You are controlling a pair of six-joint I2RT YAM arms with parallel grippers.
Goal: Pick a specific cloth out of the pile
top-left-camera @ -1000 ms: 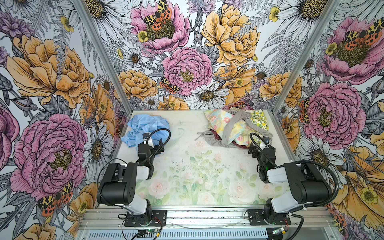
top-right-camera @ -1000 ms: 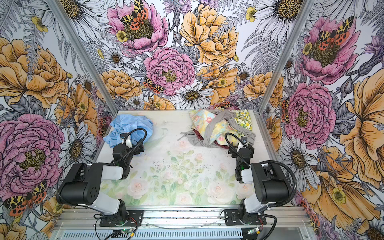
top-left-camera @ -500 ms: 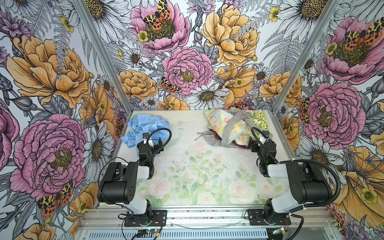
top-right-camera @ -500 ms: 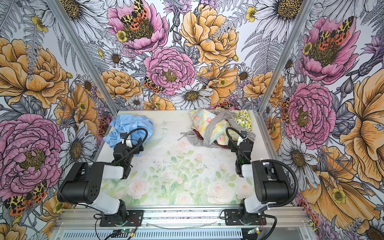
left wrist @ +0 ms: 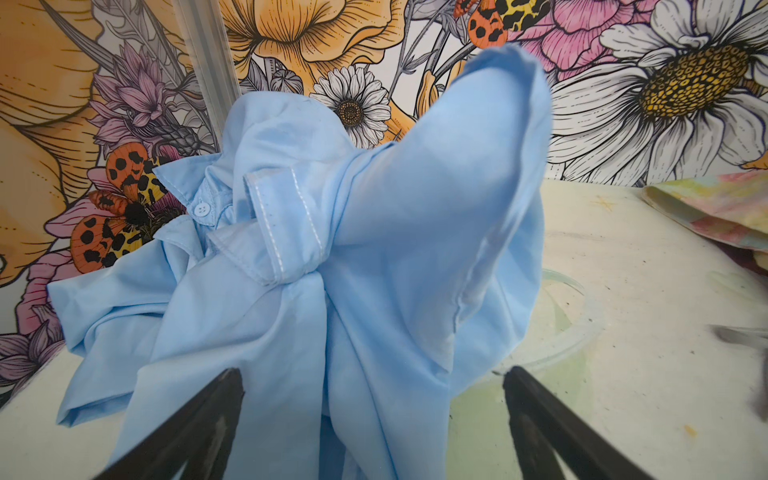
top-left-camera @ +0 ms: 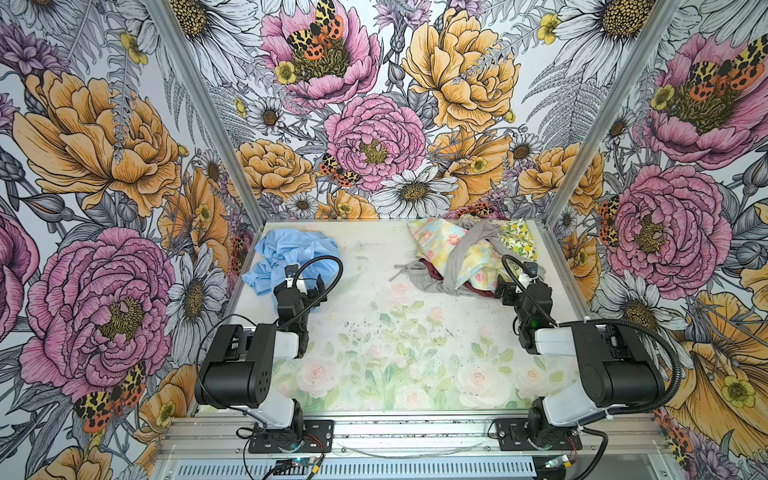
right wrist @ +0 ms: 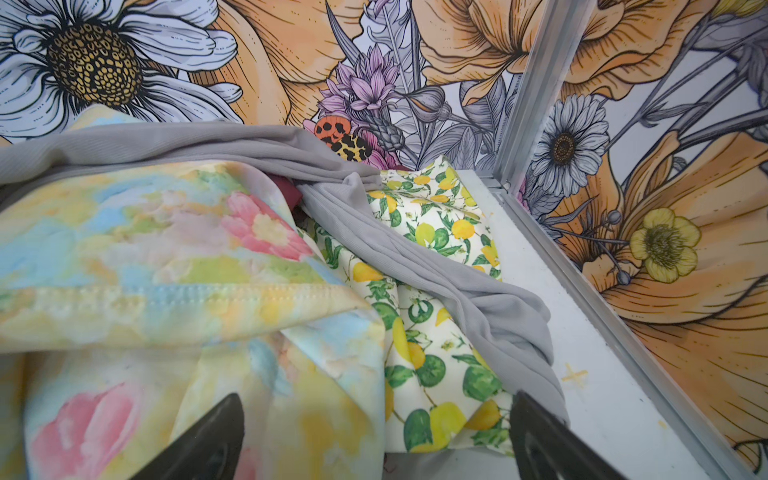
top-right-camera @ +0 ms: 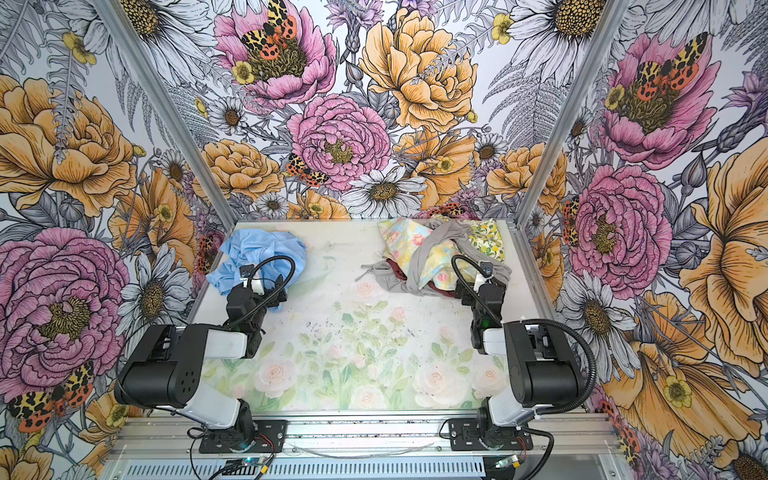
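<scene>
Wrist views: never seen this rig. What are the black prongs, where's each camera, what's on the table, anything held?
Two small robot arms stand at the near edge of the table, each ending in a two-fingered hand. Both top views look down on everything; each wrist view comes from a camera on one arm, and the black prongs are that hand's fingers. The left hand is open at the blue cloth, crumpled at the far left. The right hand is open at the pile, far right: floral, lemon-print, grey and maroon pieces. Neither hand holds anything.
</scene>
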